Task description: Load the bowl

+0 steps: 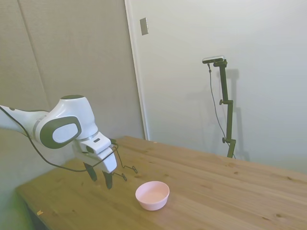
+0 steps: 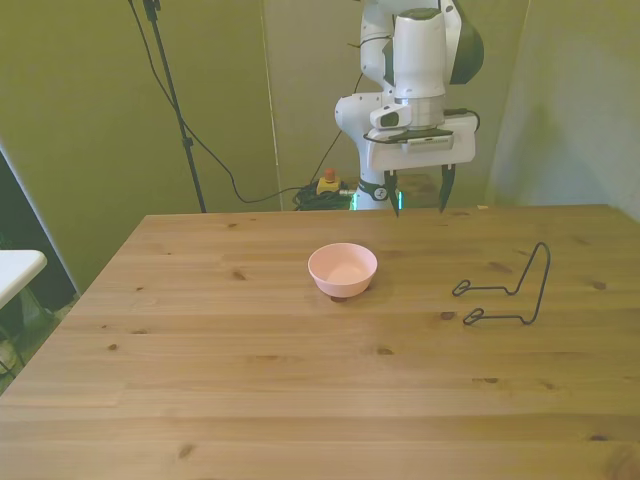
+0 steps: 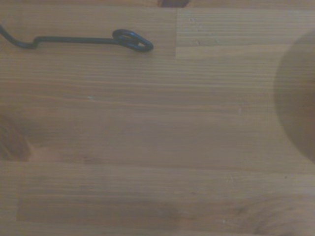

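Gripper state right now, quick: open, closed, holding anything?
Gripper: open and empty, fingers apart in the air behind the pink bowl, touching neither it nor the wire rack.

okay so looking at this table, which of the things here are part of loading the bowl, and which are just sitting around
Part of the job:
- pink bowl, upright and empty on the table
- wire rack, probably where the bowl is to go
- end effector, open, raised above the table's far edge

Just sitting around:
- small yellow and red object on the floor behind the wooden table
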